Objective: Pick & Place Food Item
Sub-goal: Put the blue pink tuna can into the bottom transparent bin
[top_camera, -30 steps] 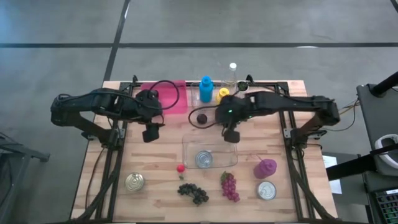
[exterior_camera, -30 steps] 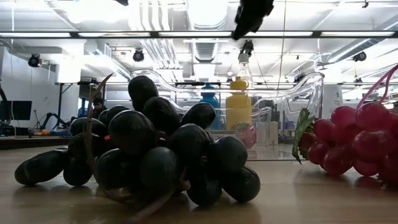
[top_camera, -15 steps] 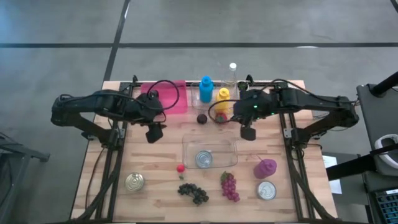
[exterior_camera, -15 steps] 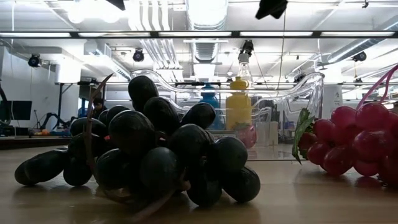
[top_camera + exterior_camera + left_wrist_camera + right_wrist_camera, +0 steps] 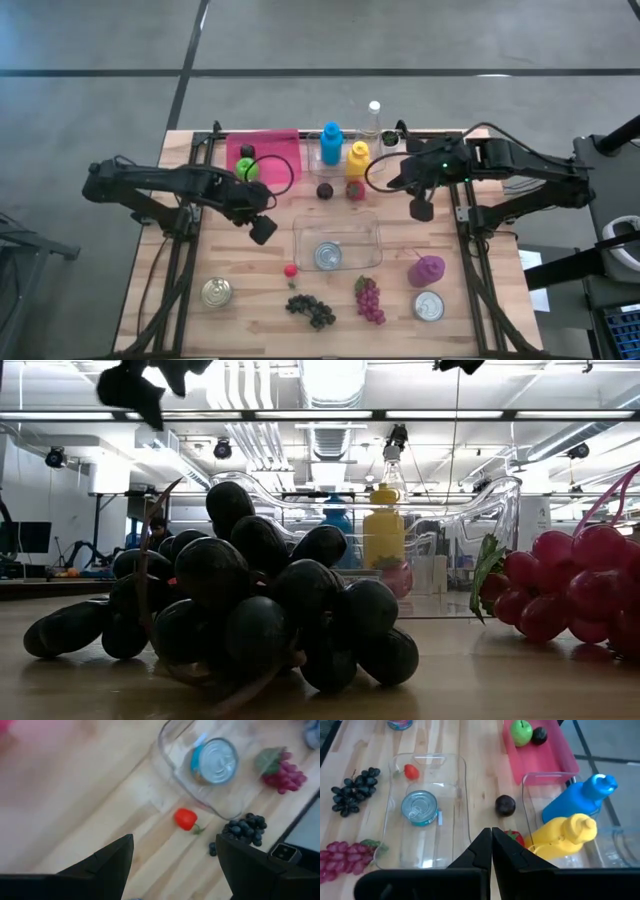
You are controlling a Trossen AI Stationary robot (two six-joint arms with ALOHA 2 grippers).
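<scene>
A small red fruit [image 5: 291, 269] [image 5: 186, 818] lies on the wooden table just left of a clear tray [image 5: 372, 232] that holds a can [image 5: 328, 256]. My left gripper [image 5: 262, 230] [image 5: 175, 865] hangs open above the table, left of the tray and a little to the far side of the red fruit; it touches nothing. My right gripper [image 5: 421, 210] [image 5: 491, 854] is shut and empty, raised near the table's right side. Black grapes [image 5: 310, 310] [image 5: 240, 600] and red grapes [image 5: 369, 298] rest on the table near the front edge.
A pink tray [image 5: 280, 150] at the far left holds a green apple [image 5: 247, 168]. Blue [image 5: 331, 143], yellow [image 5: 358, 155] and clear [image 5: 374, 118] bottles stand at the far edge, a dark plum [image 5: 325, 190] before them. Two cans [image 5: 216, 292] [image 5: 428, 306] and a magenta object [image 5: 427, 269] sit near the front.
My left gripper has come down and rolled about its own axis, drifting toward the clear tray and the table's near edge. My right gripper, staying shut, has pulled back from over the tray's far edge toward the table's right edge and risen.
</scene>
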